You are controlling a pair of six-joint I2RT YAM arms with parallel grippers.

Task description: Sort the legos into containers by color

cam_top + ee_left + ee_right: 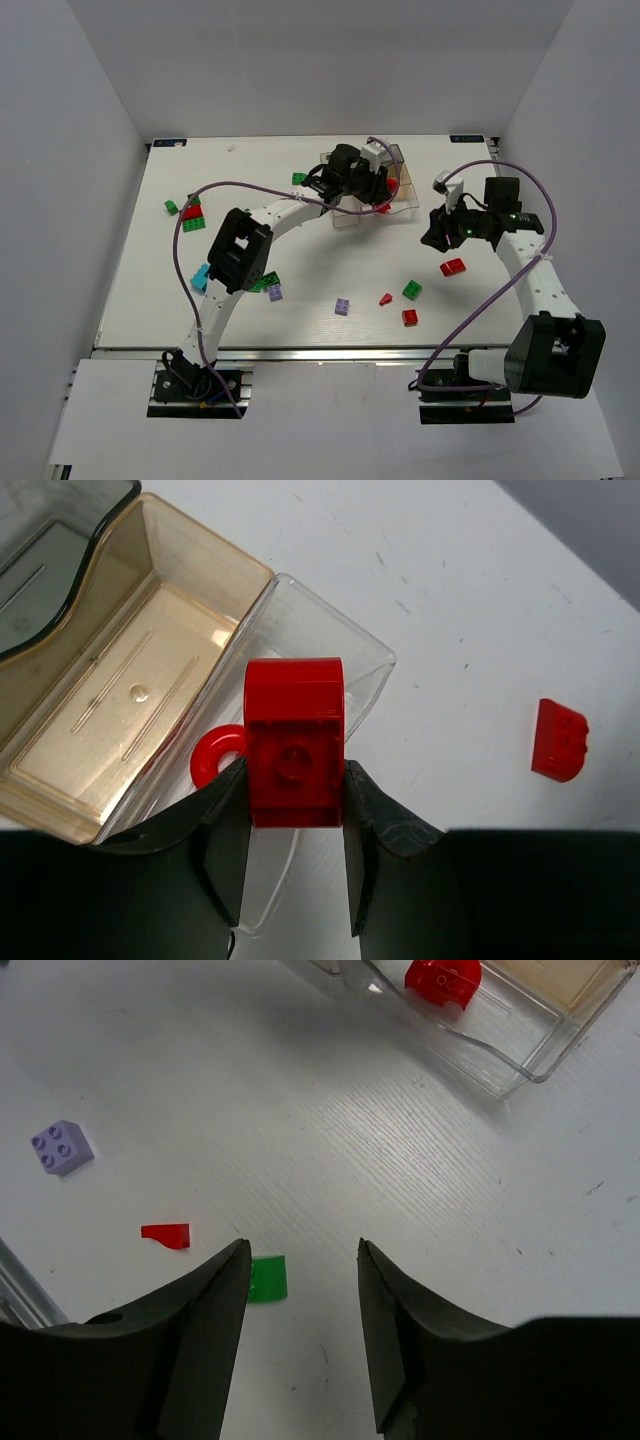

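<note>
"starting at the near edge of the counter, which legos lie loose?"

"a red brick, a green brick and a lilac brick in the middle, and a teal brick over by the left arm. all are well apart from the containers, so i'd call them unsorted."

"next out, the right end effector?"

"it hangs over the counter, jaws apart, nothing between them. the green brick lies just beside one finger, not in the gap (my guess is that it's lining up a pick, and open jaws suit that)."

"and farthest, the left end effector?"

"narrowed onto a red arched brick. the pads press its two flat sides, which i take to be the steadiest faces to squeeze. it's held over the clear compartment at the end of the containers, beside the tan-bottomed one."

"why there?"

"probably so that letting go drops it straight in. a red ring shows just behind it, though i can't tell whether that's a separate piece or part of the brick."

"anything else out there?"

"one more red piece on the counter beyond the compartment, outside the wall."
</note>
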